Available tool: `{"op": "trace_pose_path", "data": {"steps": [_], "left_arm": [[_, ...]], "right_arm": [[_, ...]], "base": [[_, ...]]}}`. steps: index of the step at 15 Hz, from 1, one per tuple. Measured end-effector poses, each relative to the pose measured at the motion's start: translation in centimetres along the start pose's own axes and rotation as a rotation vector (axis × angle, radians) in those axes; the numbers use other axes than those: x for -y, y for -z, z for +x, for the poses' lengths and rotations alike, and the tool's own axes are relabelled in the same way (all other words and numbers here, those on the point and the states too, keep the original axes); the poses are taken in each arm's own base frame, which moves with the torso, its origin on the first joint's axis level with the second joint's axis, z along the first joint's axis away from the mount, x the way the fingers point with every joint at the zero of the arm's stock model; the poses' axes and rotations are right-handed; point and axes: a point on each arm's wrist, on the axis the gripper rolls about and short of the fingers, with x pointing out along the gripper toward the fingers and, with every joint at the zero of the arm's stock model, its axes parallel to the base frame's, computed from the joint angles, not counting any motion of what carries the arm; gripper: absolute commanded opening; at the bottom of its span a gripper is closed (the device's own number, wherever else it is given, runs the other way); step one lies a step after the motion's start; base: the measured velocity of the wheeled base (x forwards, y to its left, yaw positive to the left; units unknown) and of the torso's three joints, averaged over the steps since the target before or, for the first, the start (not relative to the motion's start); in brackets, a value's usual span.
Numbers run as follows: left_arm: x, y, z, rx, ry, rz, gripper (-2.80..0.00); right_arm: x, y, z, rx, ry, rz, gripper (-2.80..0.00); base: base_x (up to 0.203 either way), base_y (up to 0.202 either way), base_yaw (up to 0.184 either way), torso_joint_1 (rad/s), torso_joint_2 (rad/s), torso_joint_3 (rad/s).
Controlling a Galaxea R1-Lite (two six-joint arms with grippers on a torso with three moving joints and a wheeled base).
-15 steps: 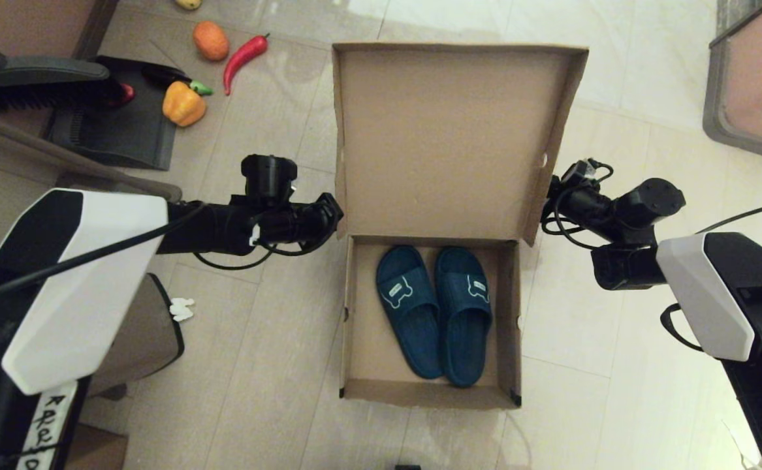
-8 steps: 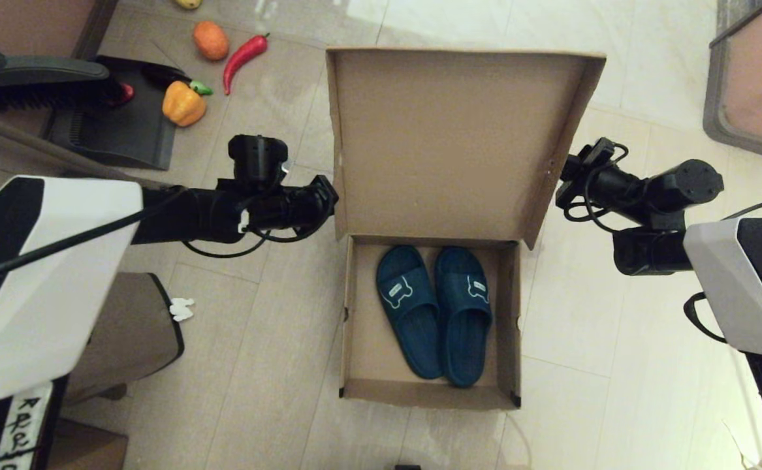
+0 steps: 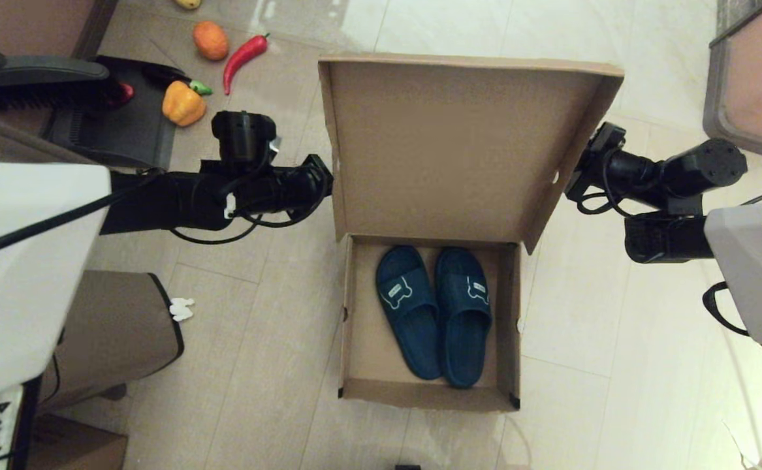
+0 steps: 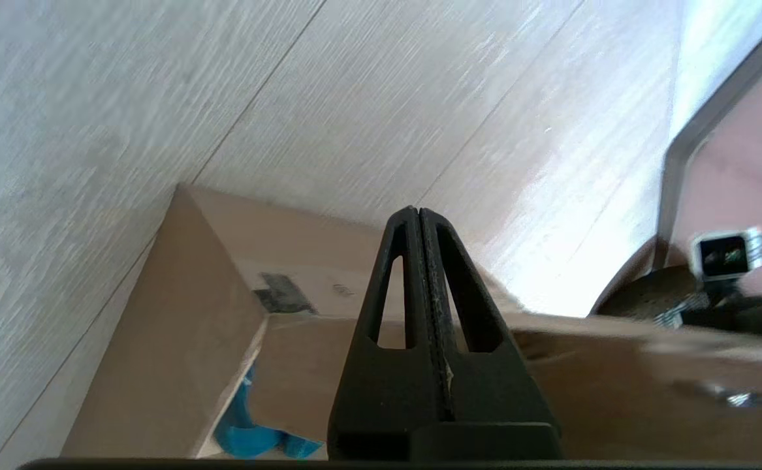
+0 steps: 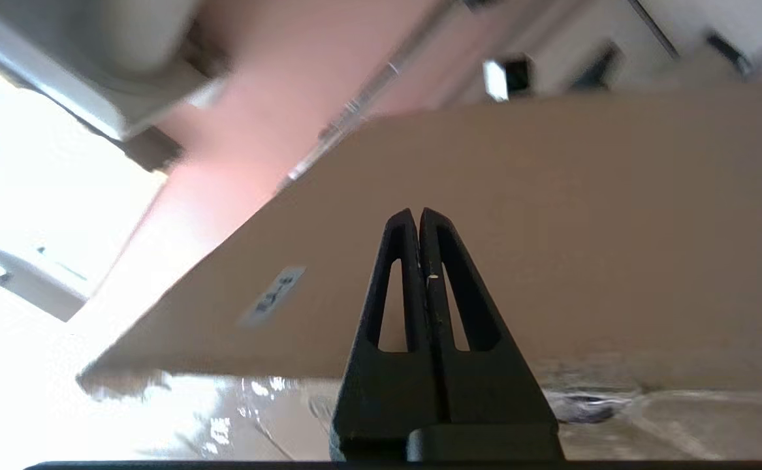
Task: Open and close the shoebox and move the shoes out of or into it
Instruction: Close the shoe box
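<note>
Nearest to me, the large plain brown cardboard shoebox [image 3: 508,313] sits on the pale tiled floor [image 3: 263,365] with its tray open. Inside it I see the 2 dark navy-blue rubber slide slippers [image 3: 434,312] lying side by side, touching along their inner edges, toes toward the hinge, each strap showing a white-outlined bear mark.

Further out, the hinged lid [image 3: 452,143] stands raised above the back wall of the tray, its inner face toward my head camera. My left end effector [image 3: 320,177] is just beside the lid's left edge, and in the left wrist view its fingers [image 4: 420,287] are pressed together with nothing between them. My right end effector [image 3: 588,171] is just beside the lid's right edge; in the right wrist view its fingers [image 5: 418,287] are likewise pressed flat together, empty, pointing at the lid's outer face with its small white label [image 5: 271,304].

Farthest away on the left, I see a yellow pepper [image 3: 183,103], a red chilli [image 3: 243,57] and an orange fruit [image 3: 211,40] on the floor.
</note>
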Motion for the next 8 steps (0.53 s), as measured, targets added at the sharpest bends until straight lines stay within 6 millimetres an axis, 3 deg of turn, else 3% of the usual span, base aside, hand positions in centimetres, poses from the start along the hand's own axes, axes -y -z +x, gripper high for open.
{"op": "trace_pose_path", "data": {"steps": [8], "left_arm": [[2.5, -2.5, -2.6, 0.127, 0.052, 0.031, -2.80]], "right_arm": [[0.3, 4.2, -0.6, -0.007, 0.105, 0.217, -2.80]], "base": [[0.000, 0.000, 0.000, 0.000, 0.00, 0.000]]}}
